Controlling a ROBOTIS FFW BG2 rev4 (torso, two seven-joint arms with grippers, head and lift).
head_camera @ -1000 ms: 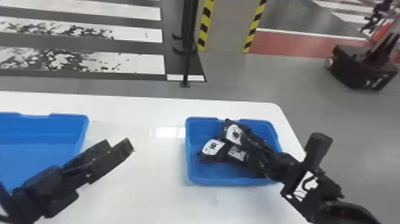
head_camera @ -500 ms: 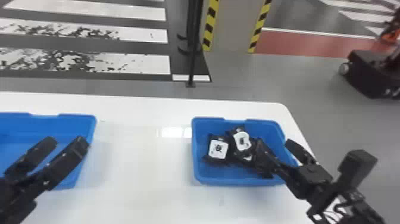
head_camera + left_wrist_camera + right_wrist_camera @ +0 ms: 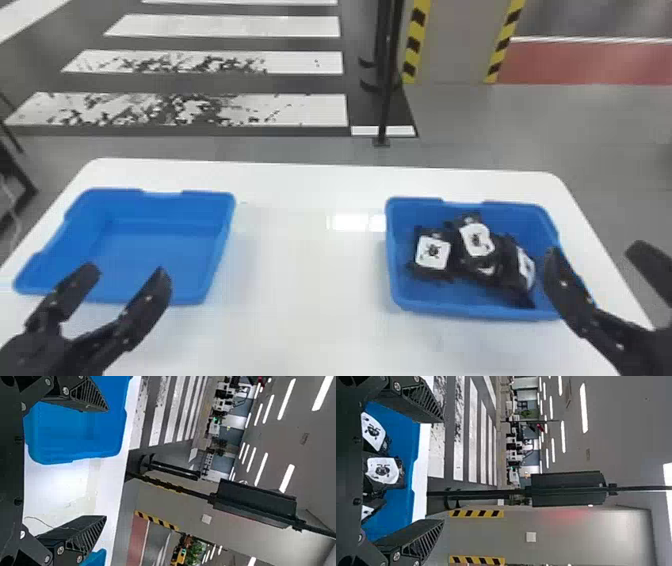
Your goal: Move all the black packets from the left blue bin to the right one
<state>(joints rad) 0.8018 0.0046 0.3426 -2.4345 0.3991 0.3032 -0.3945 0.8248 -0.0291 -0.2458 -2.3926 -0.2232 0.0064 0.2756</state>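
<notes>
In the head view my left gripper stands open over the near edge of the left blue bin, which holds nothing. My right gripper is open at the right side of the right blue bin. Several black packets with white labels lie heaped in that bin. The left wrist view shows my left gripper with its fingers wide apart and nothing between them. In the right wrist view my right gripper is spread too, with the packets beyond it in the bin.
Both bins stand on a white table, with bare tabletop between them. Behind the table's far edge a thin black post rises from the floor, near a pillar with yellow-black striped edges.
The right gripper has come away from the packets and opened; they now rest loose in the bin. The head view has swung left, bringing the whole left bin into sight.
</notes>
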